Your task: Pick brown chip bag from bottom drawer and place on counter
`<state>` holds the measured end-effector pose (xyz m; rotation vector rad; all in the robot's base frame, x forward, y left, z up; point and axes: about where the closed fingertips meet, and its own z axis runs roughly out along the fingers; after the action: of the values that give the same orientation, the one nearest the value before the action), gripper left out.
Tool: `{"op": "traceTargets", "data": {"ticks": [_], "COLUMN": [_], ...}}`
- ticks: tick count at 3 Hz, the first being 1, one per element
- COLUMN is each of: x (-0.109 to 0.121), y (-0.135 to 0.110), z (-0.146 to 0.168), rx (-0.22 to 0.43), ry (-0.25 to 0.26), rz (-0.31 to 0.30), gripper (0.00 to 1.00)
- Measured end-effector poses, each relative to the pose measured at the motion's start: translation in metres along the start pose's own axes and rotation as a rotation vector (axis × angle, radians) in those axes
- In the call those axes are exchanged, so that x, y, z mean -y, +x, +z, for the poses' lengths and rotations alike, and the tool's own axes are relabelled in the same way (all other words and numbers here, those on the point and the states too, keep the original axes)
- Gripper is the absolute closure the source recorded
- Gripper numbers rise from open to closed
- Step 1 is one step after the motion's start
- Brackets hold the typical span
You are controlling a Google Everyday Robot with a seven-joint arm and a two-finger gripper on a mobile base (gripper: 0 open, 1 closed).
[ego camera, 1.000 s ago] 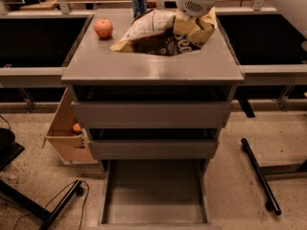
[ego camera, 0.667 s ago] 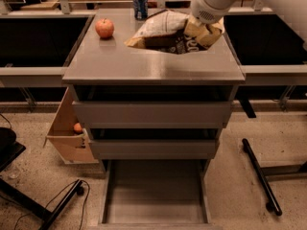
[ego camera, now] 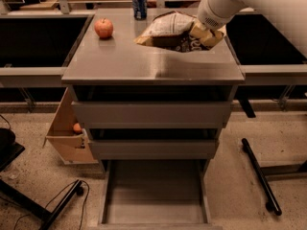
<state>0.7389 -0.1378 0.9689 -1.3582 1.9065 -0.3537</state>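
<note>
The brown chip bag (ego camera: 169, 30) hangs tilted just over the far right part of the counter (ego camera: 144, 63), its tan tip pointing left. My gripper (ego camera: 207, 34) is at the bag's right end and is partly open on it, with the white arm reaching in from the upper right. The bottom drawer (ego camera: 154, 198) is pulled open at the foot of the cabinet and its grey floor is bare. The two upper drawers are closed.
A red apple (ego camera: 103, 28) sits on the counter's far left and a blue can (ego camera: 139, 4) at its far edge. A cardboard box (ego camera: 66, 135) holding an orange object leans left of the cabinet. A black bar (ego camera: 259, 175) lies on the floor at right.
My gripper has carried the chip bag to the right and a little farther back over the counter. The drawer, apple and can have not moved.
</note>
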Motion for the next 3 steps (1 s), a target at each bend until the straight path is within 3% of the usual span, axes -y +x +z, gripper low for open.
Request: {"op": "traceTargets", "data": {"ticks": [3], "x": [0.0000], "y": [0.0000], "z": [0.0001], "rx": [0.000], "ry": [0.000], "rz": [0.000], "gripper": [0.06]}}
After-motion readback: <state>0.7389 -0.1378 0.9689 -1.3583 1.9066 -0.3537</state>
